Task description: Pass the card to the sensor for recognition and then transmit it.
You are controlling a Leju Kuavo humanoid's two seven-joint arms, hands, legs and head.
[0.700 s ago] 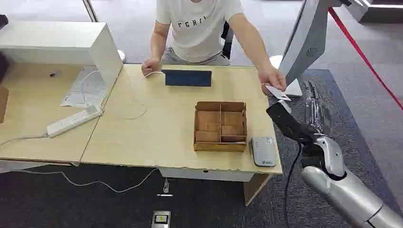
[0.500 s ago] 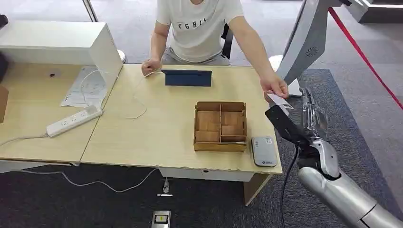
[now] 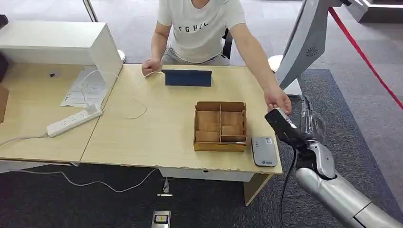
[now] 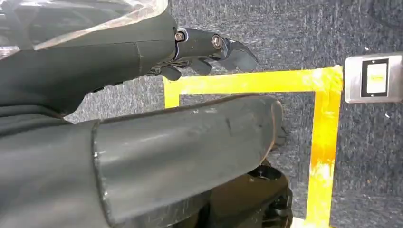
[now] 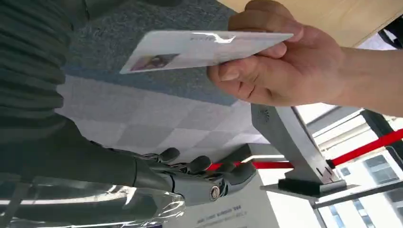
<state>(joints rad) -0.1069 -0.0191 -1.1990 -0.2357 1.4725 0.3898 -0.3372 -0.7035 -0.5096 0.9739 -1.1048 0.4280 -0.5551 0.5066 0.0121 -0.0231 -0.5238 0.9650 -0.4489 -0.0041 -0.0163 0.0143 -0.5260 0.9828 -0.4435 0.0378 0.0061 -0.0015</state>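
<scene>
Right robot hand (image 3: pixel 291 127), fingers apart and holding nothing, raised at the desk's (image 3: pixel 157 133) right edge; white card (image 5: pixel 199 49) pinched in a person's hand (image 5: pixel 280 66) just above it; card reader (image 3: pixel 263 151) beside a wooden divided tray (image 3: pixel 220 126); left robot hand (image 4: pixel 209 52) holds nothing, fingers loosely curled over dark carpet (image 4: pixel 370 142) with yellow tape (image 4: pixel 323 142).

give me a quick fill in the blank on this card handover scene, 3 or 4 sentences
1. The card is held by the ____'s hand.
2. The right robot hand is off the table's ____ side.
3. The grey card reader lies beside the wooden ____.
4. The right robot hand holds ____.

Missing words: person; right; tray; nothing
</scene>
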